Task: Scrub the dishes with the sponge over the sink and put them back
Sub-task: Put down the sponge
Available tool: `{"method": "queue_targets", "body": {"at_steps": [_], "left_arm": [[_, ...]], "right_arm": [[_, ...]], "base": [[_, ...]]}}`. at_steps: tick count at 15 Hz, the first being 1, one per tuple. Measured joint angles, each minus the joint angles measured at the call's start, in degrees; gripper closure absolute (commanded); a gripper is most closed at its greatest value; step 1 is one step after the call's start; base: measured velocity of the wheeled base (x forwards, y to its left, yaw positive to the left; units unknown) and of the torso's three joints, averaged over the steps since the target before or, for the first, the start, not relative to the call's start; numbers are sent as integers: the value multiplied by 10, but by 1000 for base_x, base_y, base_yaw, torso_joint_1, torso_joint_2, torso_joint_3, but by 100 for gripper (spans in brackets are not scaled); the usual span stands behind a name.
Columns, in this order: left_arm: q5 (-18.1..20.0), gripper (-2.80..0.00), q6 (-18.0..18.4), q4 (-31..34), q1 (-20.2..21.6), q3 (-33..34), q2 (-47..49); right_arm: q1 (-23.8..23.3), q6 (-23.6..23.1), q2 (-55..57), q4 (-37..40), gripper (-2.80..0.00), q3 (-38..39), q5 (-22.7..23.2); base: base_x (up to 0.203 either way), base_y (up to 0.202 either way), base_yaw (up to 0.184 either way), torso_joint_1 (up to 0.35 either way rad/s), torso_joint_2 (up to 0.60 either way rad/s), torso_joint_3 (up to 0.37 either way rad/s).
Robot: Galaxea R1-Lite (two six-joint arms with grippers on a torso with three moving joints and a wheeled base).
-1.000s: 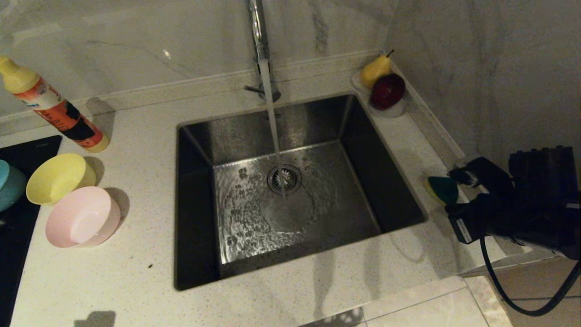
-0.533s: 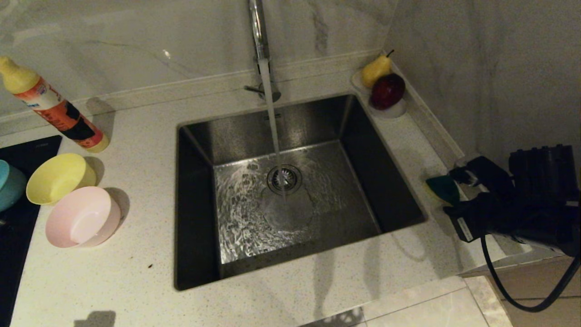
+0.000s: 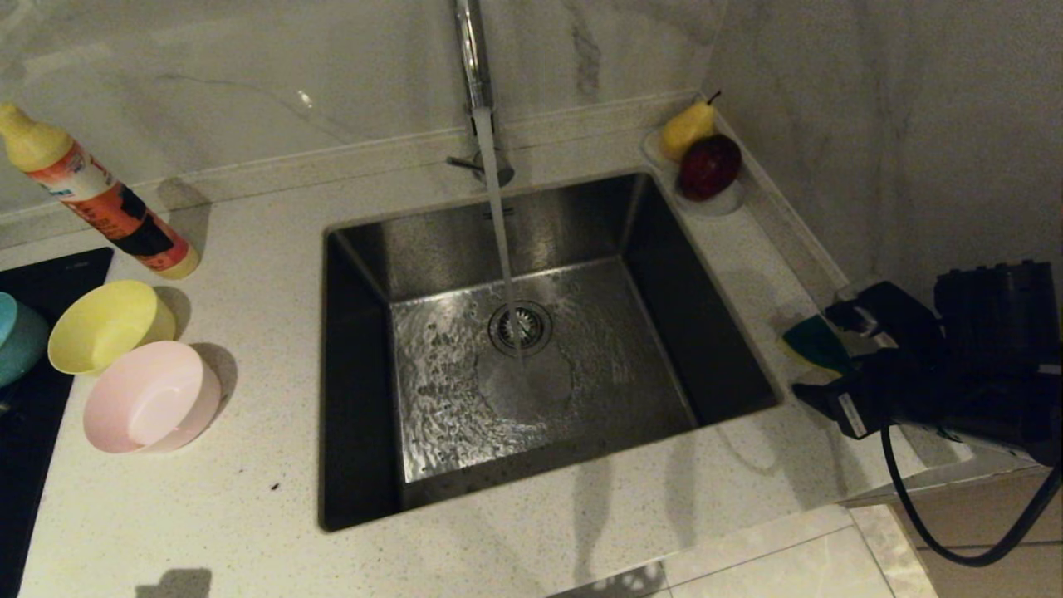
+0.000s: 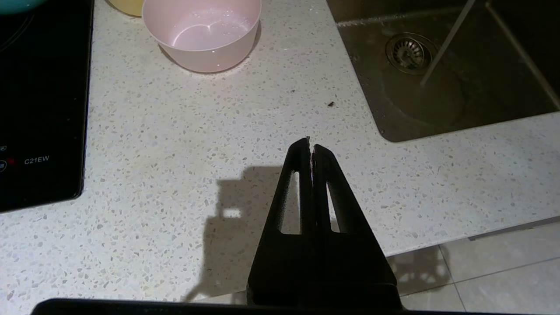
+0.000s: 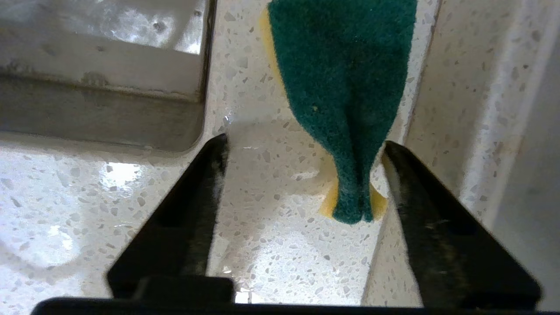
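Observation:
The green-and-yellow sponge [image 3: 812, 343] lies on the counter to the right of the sink [image 3: 357, 332], against the low ledge. My right gripper [image 3: 824, 357] is open around its near end. In the right wrist view the sponge [image 5: 345, 87] is still creased and lies loose between the fingers, close to one of them [image 5: 393, 162]. Yellow [image 3: 104, 324], pink [image 3: 149, 397] and blue [image 3: 17, 336] bowls stand left of the sink. My left gripper [image 4: 310, 142] hangs shut and empty over the front counter, short of the pink bowl [image 4: 201, 33].
Water runs from the chrome tap [image 3: 472, 50] onto the sink floor just in front of the drain strainer [image 3: 520, 326]. A detergent bottle [image 3: 100, 199] leans at the back left, and a black hob [image 3: 33, 399] lies under the blue bowl. A pear and an apple [image 3: 707, 164] sit on a dish in the back right corner.
My right gripper has opened and let go of the sponge, which now lies on the counter. The left arm has kept still.

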State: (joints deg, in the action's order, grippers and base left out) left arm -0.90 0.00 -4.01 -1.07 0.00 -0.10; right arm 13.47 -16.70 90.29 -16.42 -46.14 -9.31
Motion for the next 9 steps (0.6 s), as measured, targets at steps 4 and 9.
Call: {"method": "queue_targets", "body": {"at_steps": [4,9], "left_arm": [[0,0,0,0,0,0,0],[0,0,0,0,0,0,0]], "right_arm": [[4,4,-13,2,-280,-1,2],[29,23,-61,5,0,4,2]], "base": [[0,0,0,0,0,0],[0,0,0,0,0,0]]}}
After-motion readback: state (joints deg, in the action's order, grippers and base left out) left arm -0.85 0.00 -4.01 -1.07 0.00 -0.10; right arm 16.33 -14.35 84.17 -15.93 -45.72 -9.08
